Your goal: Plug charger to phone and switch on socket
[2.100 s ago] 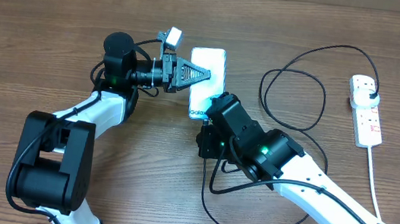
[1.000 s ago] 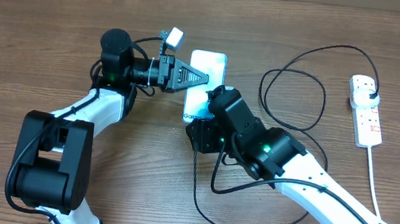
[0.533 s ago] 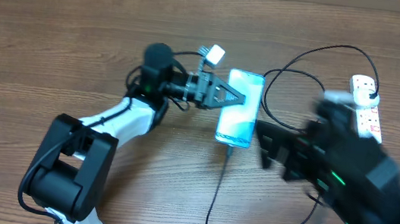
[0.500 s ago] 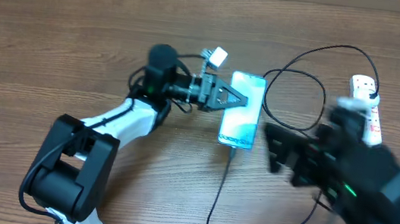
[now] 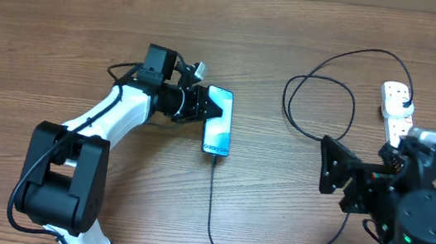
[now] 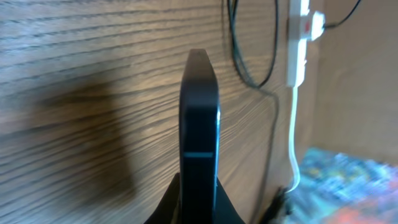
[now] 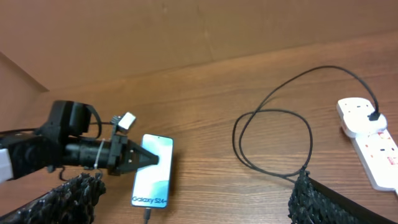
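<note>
Carefully: your left gripper [image 5: 203,106] pinches the likely slippery phone [image 5: 220,122] at its long edge; right gripper [image 5: 340,177] near the socket [image 5: 398,121] is open.

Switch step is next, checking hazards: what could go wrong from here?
1. The charger lies looped close to the right gripper and the socket; a reach could snag it.
2. The left gripper is shut on the phone with the charger plugged in; a cable tug could unseat it.
3. The socket's switches sit close together, so the wrong one might get pressed.
</note>
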Robot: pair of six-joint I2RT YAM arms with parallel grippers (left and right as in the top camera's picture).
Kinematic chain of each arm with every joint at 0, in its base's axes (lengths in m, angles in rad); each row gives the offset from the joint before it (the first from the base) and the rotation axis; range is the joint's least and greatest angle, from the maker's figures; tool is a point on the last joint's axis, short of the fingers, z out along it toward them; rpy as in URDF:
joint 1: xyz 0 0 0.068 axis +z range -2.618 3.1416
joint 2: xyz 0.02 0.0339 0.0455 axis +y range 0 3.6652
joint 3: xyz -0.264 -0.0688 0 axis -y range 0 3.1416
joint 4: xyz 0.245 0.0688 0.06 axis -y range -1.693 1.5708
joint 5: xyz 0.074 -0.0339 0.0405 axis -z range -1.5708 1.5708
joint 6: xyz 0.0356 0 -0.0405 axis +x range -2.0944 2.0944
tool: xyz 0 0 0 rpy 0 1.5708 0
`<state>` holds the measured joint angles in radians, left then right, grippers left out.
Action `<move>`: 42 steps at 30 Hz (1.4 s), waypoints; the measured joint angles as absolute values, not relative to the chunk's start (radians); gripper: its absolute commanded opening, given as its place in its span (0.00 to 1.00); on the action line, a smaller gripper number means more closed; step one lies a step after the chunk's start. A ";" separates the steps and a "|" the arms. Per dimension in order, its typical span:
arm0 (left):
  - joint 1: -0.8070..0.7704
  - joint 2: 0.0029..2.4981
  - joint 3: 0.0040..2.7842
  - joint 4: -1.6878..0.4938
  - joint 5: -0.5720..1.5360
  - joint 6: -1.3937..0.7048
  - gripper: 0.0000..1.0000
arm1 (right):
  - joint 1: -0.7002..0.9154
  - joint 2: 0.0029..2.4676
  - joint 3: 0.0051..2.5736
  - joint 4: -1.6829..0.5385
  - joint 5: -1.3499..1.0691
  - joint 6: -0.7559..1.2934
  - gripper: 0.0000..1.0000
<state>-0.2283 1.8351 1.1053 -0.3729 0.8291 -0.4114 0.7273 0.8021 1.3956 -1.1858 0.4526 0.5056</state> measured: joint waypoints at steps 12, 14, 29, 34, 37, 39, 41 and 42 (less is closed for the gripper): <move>-0.227 1.901 1.106 -0.420 0.821 -0.195 0.04 | 0.727 0.859 1.387 -1.010 0.454 0.543 1.00; -0.227 1.925 1.106 -0.421 0.821 -0.187 0.04 | 0.727 0.867 1.387 -0.981 0.453 0.546 1.00; -0.227 2.019 1.116 -0.422 0.826 -0.195 0.26 | 0.727 0.936 1.387 -0.985 0.453 0.547 1.00; -0.227 2.019 1.116 -0.422 0.803 -0.195 0.32 | 0.727 0.948 1.387 -0.980 0.434 0.549 1.00; -0.227 2.019 1.117 -0.422 0.797 -0.195 0.42 | 0.727 0.962 1.387 -0.979 0.407 0.550 1.00; -0.228 2.019 1.122 -0.422 0.801 -0.199 0.46 | 0.727 0.980 1.387 -0.980 0.392 0.550 1.00; -0.228 2.019 1.127 -0.422 0.802 -0.199 0.50 | 0.727 1.003 1.387 -0.980 0.383 0.550 1.00; -0.228 2.019 1.129 -0.422 0.802 -0.199 0.51 | 0.727 1.016 1.387 -0.979 0.380 0.550 1.00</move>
